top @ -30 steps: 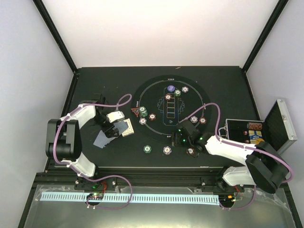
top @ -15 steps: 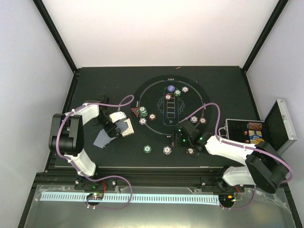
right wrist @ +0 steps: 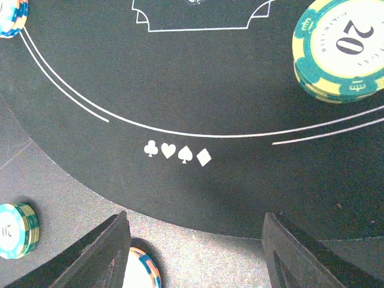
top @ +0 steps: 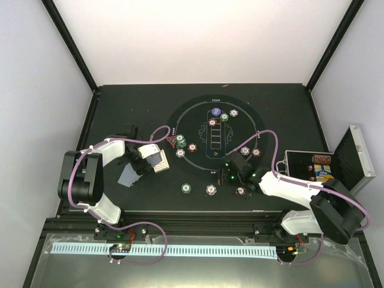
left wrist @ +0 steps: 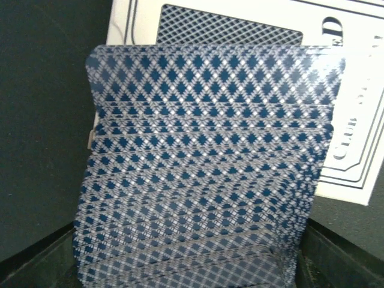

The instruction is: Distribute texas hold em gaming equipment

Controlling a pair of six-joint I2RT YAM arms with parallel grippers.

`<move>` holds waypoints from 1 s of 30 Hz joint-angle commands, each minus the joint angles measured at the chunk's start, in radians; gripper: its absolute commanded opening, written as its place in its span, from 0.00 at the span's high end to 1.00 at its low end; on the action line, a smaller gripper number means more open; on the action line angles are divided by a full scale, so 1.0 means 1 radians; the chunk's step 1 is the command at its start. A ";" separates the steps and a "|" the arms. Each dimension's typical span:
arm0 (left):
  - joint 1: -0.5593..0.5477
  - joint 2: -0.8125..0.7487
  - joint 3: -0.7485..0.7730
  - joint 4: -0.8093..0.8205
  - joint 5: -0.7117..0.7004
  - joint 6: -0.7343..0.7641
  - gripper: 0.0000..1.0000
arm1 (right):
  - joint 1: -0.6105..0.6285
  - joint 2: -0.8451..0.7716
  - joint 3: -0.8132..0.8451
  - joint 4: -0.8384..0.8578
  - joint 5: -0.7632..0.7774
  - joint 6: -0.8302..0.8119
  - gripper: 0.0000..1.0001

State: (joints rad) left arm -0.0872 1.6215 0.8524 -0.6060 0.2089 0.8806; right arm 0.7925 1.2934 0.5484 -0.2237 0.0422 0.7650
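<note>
A fanned stack of blue-diamond-backed playing cards [left wrist: 204, 168] fills the left wrist view, lying partly over a white printed card box [left wrist: 360, 120]. My left gripper [left wrist: 192, 264] straddles the stack, its jaws closing toward both side edges. From above, it [top: 144, 161] is at the deck [top: 161, 162], and the fanned cards show beside it. My right gripper [right wrist: 195, 252] hangs open over the felt mat's [right wrist: 198, 90] edge, with a white-orange chip [right wrist: 139, 271] by its left finger and a green 20 chip [right wrist: 339, 48] ahead to the right.
Poker chips ring the round mat [top: 198, 120], some near its front edge [top: 186, 188] [top: 210, 189] [top: 240, 192]. A red triangle marker [top: 171, 141] lies at the mat's left, a blue button [top: 215, 112] at its top. The silver case [top: 336, 165] stands open at the right.
My left gripper has lowered over the deck and its jaws have narrowed toward the cards. The right arm has hardly moved.
</note>
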 commanded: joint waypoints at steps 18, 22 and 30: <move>-0.038 -0.065 0.009 -0.075 -0.028 0.053 0.91 | 0.008 -0.032 0.005 0.018 0.003 -0.004 0.41; -0.039 -0.088 0.072 -0.151 -0.011 0.053 0.98 | 0.008 -0.059 0.001 0.019 -0.011 -0.004 0.41; -0.075 -0.196 0.142 -0.305 0.079 0.087 0.98 | 0.008 -0.121 0.004 0.112 -0.168 0.017 0.41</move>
State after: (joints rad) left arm -0.1295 1.4929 0.9401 -0.7883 0.2153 0.9287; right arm 0.7925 1.2068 0.5472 -0.2020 -0.0151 0.7666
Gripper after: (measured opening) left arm 0.691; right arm 0.590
